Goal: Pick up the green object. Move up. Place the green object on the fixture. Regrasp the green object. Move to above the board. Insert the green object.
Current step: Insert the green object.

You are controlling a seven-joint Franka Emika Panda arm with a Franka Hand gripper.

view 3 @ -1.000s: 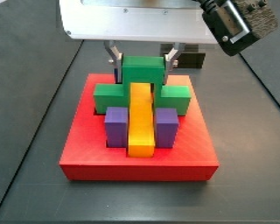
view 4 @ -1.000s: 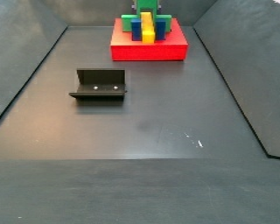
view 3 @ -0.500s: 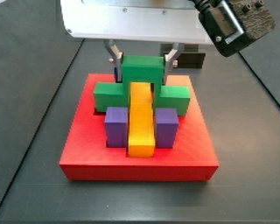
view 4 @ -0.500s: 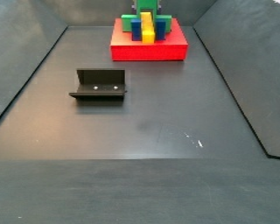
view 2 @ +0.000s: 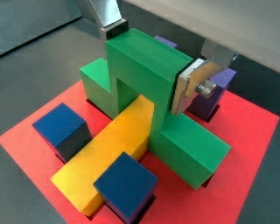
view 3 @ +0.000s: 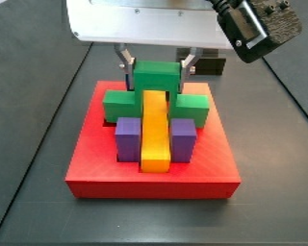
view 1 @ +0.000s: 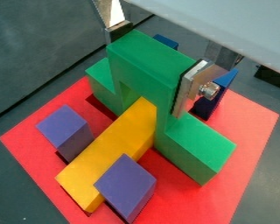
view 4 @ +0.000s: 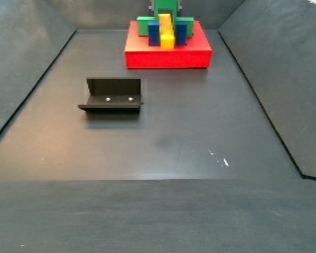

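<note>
Green object [view 3: 154,88] seated on board [view 3: 153,171], unmoved since 1 s ago; gripper [view 3: 154,65] jaws clamped on it; release pending.

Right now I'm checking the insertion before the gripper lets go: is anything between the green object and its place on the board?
Nothing visible is. The green object already sits down on the board, straddling the yellow bar, with the gripper closed on its central block. Its underside is hidden.
</note>
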